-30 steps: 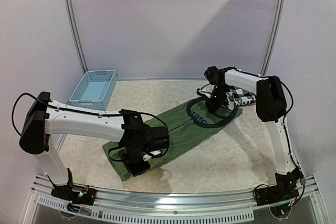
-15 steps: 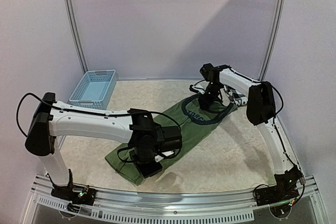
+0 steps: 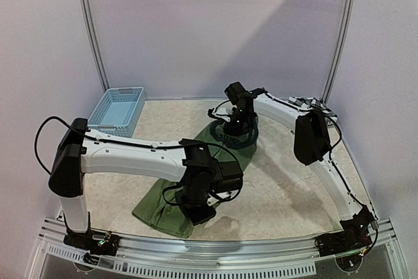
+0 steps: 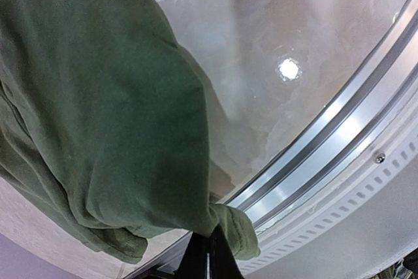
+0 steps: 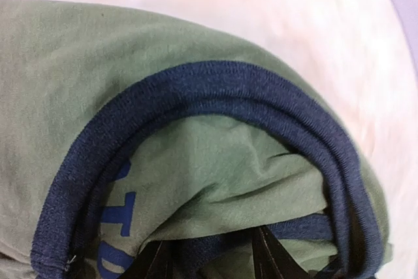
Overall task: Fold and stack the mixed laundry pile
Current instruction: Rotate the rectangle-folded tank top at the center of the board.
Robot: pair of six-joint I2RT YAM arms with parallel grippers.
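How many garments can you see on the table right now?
1: the olive-green shirt, stretched diagonally across the middle of the table. Another may be hidden behind the right arm.

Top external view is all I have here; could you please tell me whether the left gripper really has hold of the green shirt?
Observer: Yes. In the left wrist view the left gripper is shut on a small fold at the edge of the green shirt.
Operator: Thank you. And the right gripper, please?
Observer: In the right wrist view the right gripper has bunched cloth between its fingers, just under the navy trim.
Operator: Is any print visible there?
Observer: Yes, blue letters show inside the opening, partly hidden by the trim.
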